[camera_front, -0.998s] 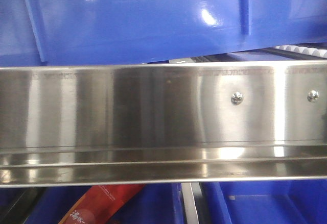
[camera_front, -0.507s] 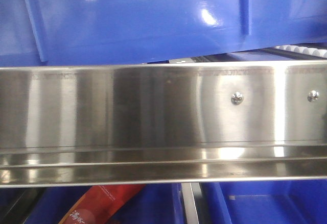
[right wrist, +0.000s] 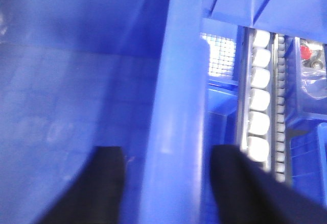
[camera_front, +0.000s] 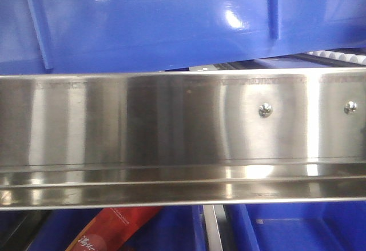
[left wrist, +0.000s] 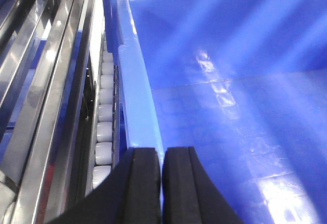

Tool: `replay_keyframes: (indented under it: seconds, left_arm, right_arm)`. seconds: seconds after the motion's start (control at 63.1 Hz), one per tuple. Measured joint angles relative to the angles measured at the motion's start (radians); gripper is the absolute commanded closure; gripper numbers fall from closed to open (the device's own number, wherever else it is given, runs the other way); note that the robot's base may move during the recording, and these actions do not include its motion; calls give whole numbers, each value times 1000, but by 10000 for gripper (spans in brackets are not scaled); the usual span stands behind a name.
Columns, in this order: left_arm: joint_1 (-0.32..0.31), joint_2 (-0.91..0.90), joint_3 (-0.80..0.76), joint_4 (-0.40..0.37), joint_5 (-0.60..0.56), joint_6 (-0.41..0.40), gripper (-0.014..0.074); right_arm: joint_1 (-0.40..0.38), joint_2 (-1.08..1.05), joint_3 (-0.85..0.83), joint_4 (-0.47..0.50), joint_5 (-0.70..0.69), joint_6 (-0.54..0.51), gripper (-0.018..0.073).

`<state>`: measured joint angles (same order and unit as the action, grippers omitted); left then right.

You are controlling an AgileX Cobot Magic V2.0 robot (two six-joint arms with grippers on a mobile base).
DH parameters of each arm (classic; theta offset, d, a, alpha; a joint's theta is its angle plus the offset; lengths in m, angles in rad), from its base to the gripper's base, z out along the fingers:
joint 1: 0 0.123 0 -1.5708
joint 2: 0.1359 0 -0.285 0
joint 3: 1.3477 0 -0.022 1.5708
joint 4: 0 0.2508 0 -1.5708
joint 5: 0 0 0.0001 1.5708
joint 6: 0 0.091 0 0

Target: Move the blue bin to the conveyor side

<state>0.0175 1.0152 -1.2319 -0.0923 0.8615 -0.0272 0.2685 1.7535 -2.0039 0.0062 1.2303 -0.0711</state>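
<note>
The blue bin fills the top of the front view with its glossy ribbed wall. In the left wrist view I look into its bare inside. My left gripper is shut, with only a thin blue sliver between the pads, and its tips sit over the inner edge of the bin's left rim. My right gripper is open. Its two dark fingers stand on either side of the bin's thick right rim, one inside and one outside. The conveyor shows beside the bin.
A polished steel rail with two screws crosses the front view below the bin. Under it are ridged blue crates, one holding a red packet. White rollers and steel rails run along both sides of the bin.
</note>
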Motion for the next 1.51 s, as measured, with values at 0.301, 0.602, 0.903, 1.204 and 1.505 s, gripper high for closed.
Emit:
replay_keyframes:
  seconds: [0.301, 0.602, 0.903, 1.204, 1.505]
  left_arm:
    - [0, 0, 0, -18, -5, 0, 574]
    - [0, 80, 0, -127, -150, 0, 193]
    - [0, 219, -28, -115, -179, -65, 159]
    - [0, 335, -152, -40, -46, -155, 186]
    - [-27, 347, -181, 92, 26, -241, 186]
  right_arm:
    - [1, 0, 0, -12, -3, 7, 637]
    - [1, 0, 0, -12, -3, 7, 637]
    - [1, 0, 0, -12, -3, 7, 637]
    - [1, 0, 0, -12, -3, 9, 637]
    - [1, 0, 0, -13, -3, 9, 637]
